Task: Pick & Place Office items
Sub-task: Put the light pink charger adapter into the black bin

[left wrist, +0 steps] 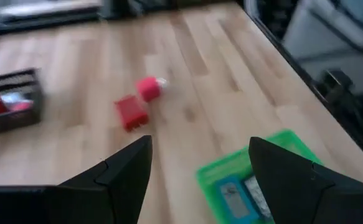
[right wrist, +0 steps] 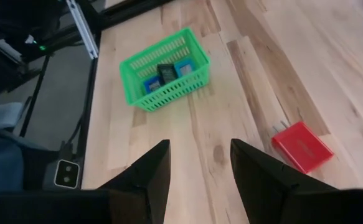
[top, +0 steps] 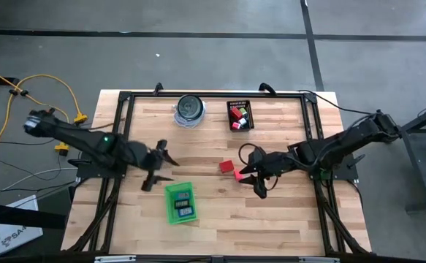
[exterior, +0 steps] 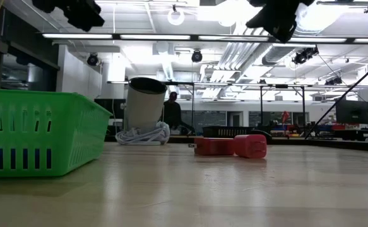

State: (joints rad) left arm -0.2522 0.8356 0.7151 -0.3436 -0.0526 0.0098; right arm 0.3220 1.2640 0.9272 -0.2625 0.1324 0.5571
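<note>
Near the middle of the wooden surface (top: pixel 220 201) lie two office items that are not yet sorted: a red block (top: pixel 227 166) and, just beside it, a pink-red piece (top: pixel 239 174), both loose on the wood. The right gripper (top: pixel 257 177) hovers close to them with its jaws apart and empty, so I judge that this pair is the next to be picked. The left gripper (top: pixel 158 169) hangs above the surface near the green basket (top: pixel 171 208), also with its jaws apart and holding nothing. Inside the green basket a few blue and dark pieces (right wrist: pixel 164 74) already rest, so part of the work seems done. A black tray (top: pixel 240 115) at the far edge has red and white pieces in it, beside a round container (top: pixel 189 109).
</note>
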